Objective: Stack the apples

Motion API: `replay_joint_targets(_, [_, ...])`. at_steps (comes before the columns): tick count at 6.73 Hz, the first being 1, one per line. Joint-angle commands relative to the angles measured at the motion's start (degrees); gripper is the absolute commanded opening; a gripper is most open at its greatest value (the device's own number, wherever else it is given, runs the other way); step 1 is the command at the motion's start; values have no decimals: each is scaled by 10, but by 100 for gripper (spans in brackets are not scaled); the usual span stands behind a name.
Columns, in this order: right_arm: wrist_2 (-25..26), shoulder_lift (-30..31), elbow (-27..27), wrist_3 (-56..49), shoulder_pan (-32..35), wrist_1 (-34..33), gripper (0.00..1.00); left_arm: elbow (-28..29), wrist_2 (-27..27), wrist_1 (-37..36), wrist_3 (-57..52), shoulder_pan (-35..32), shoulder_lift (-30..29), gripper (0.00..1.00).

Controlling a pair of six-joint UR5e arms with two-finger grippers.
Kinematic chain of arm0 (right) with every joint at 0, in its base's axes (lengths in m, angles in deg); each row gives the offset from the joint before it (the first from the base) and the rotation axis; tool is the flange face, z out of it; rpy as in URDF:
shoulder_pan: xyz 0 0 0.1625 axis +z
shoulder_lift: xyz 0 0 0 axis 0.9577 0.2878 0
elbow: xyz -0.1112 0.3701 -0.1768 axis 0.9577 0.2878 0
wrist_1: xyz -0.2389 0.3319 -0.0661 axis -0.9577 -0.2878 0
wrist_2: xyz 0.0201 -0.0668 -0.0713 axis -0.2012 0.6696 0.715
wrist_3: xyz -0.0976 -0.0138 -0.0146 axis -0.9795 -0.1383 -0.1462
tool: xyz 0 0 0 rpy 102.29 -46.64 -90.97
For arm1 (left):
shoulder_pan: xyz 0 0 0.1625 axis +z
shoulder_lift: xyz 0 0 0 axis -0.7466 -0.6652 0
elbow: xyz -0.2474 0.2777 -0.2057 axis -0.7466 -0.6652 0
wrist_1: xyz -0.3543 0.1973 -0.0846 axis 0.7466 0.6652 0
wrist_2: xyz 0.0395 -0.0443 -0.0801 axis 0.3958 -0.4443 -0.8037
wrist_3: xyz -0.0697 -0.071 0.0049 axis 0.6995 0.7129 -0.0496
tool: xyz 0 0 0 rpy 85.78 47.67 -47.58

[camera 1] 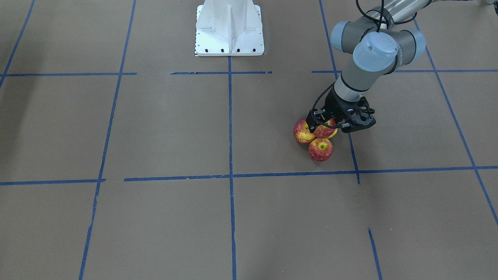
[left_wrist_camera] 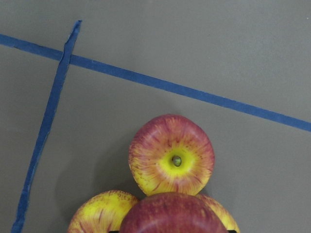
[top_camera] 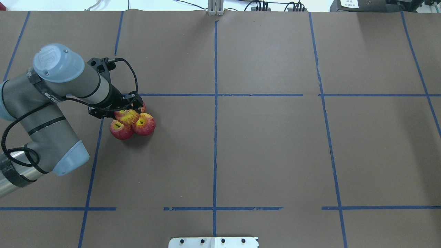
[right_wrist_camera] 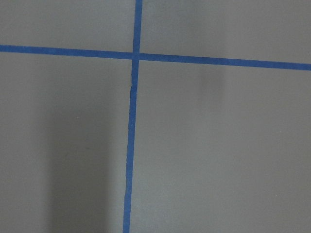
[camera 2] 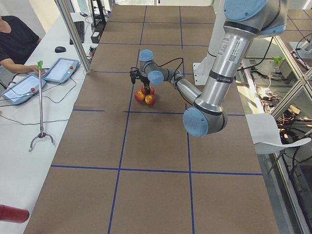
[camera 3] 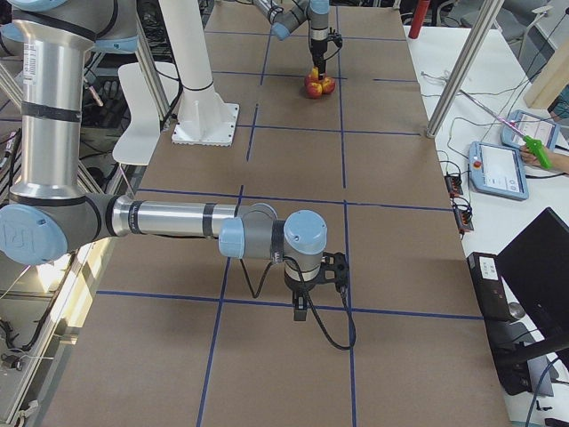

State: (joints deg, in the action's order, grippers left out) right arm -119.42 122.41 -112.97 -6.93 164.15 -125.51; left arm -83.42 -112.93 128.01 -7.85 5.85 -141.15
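Observation:
Three apples lie touching in a cluster on the brown table: one [camera 1: 302,132], one [camera 1: 321,149] and one largely hidden behind the gripper [top_camera: 142,107]. In the overhead view the two near ones show [top_camera: 120,130] [top_camera: 144,124]. A fourth apple [camera 1: 325,131] [top_camera: 128,116] sits on top of the cluster, between the jaws of my left gripper [camera 1: 324,125], which is opening around it from above. In the left wrist view the top apple [left_wrist_camera: 172,214] fills the bottom edge above the other three [left_wrist_camera: 171,155]. My right gripper [camera 3: 303,307] shows only in the exterior right view; it is open.
Blue tape lines [top_camera: 215,103] divide the table into squares. The white robot base [camera 1: 229,29] stands at mid-table on the robot's side. The right wrist view shows only bare table and a tape crossing [right_wrist_camera: 134,55]. Operators' tablets [camera 2: 61,69] lie on a side table.

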Motion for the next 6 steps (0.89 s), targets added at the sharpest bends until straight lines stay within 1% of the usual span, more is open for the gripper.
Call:
replay_joint_targets(1, [0,0,0,0,0,1,100,-1,0,0,0,0,0,100])
replay_joint_targets(2, [0,0,0,0,0,0,100,-10,0,-1,-1,-2,2,100])
replay_joint_targets(3, [0,0,0,0,0,0,100,-24,0,-3,-1,-17,3,100])
replay_joint_targets(4, [0,0,0,0,0,0,100,-54,0,-37,-27,-45,3,100])
replay_joint_targets(5, [0,0,0,0,0,1,100,-92,0,-98,-85,-73,2,100])
replay_joint_targets(6, [0,0,0,0,0,0,100,-121,0,-123,-110,-89,3,100])
